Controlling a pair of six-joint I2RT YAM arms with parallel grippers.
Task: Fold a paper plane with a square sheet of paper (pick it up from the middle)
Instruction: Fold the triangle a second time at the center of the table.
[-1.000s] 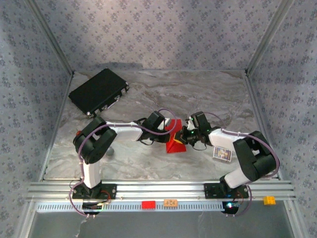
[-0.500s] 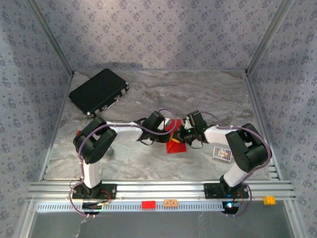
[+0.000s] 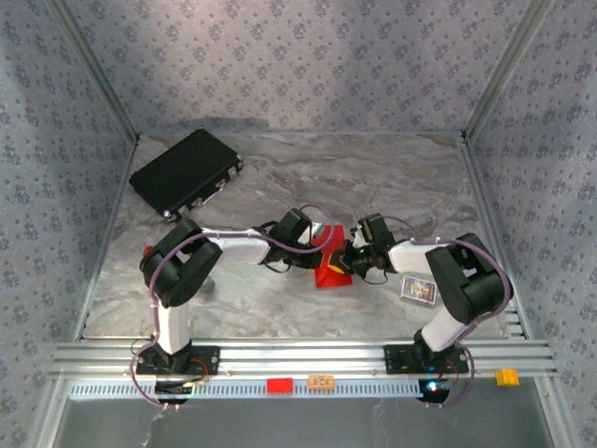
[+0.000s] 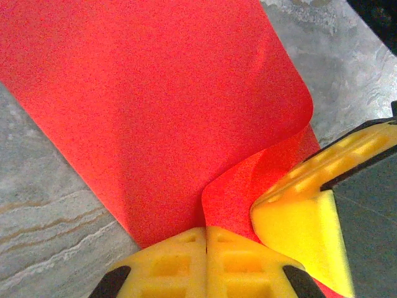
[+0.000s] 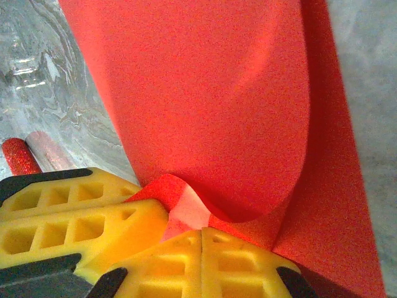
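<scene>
Left gripper [image 4: 206, 233] and right gripper [image 5: 201, 234] both pinch the curled red sheet of paper [image 4: 155, 99], jaws fully closed, right beside each other.

top camera looks down from behind; 2 wrist cameras share the red paper [image 4: 155, 93], very close.

The grey marbled table [image 3: 373, 177] carries a black case [image 3: 187, 173], a small card [image 3: 419, 290] and creased red paper [image 3: 332, 273].
</scene>
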